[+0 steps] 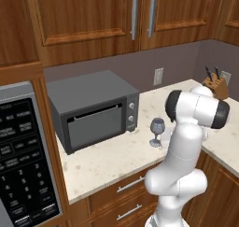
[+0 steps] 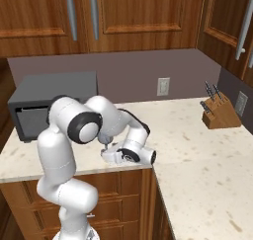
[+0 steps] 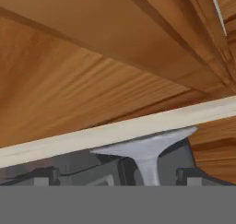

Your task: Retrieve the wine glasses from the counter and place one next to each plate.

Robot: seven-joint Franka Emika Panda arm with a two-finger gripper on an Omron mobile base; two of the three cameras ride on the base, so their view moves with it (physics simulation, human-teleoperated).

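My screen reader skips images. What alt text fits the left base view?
A dark grey wine glass stands on the beige speckled counter beside a grey toaster oven, with the white robot arm rising in front. A knife block sits far right.

in the left base view the robot's white arm (image 1: 186, 142) stands just right of the wine glass (image 1: 157, 128) and covers the stretch of bench (image 1: 107, 160) behind it. the tool lies somewhere behind that arm, so how its jaws stand cannot be read there. the microwave panel (image 1: 23, 160) is cut by the left and bottom edges. the knife block (image 1: 216, 86) is small, its knives too small to count. in the right base view the arm hides the front of the toaster oven (image 2: 49, 93), and the glass barely shows beside the elbow. in the hand view the glass foot (image 3: 145, 147) is close and blurred, its stem running off below.
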